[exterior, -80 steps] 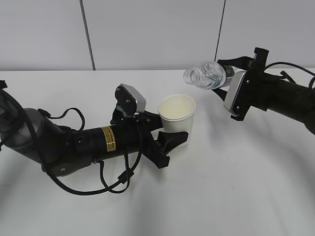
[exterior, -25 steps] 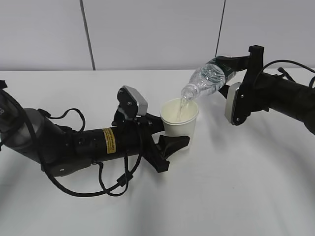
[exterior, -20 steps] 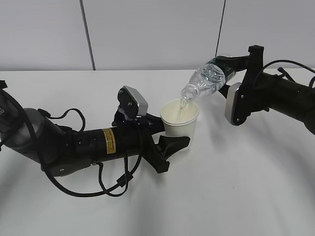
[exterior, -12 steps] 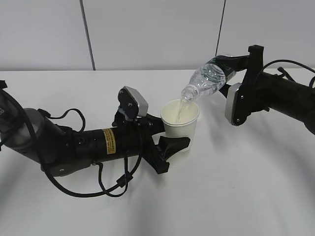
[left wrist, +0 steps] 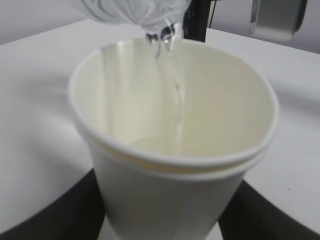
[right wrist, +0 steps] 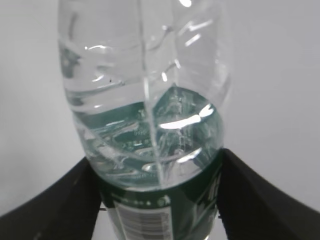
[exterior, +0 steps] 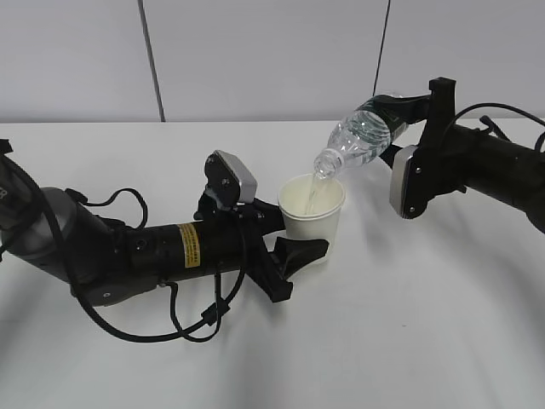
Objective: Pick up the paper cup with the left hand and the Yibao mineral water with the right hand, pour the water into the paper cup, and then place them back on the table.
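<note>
Pouring water into the cup | left gripper pinched its thin, crushable wall | right gripper clamped the slippery bottle above the cup.

Left pincer clamped; right pincer clamped, raised.

The left hand is a thick black tube-shaped arm with a grey joint at its shoulder end. It carries a yellow label sticker with small black print, loose black cables looping under it, and a silver-grey block. The right hand is also black, with a silver-grey block and thin black cables.
</note>
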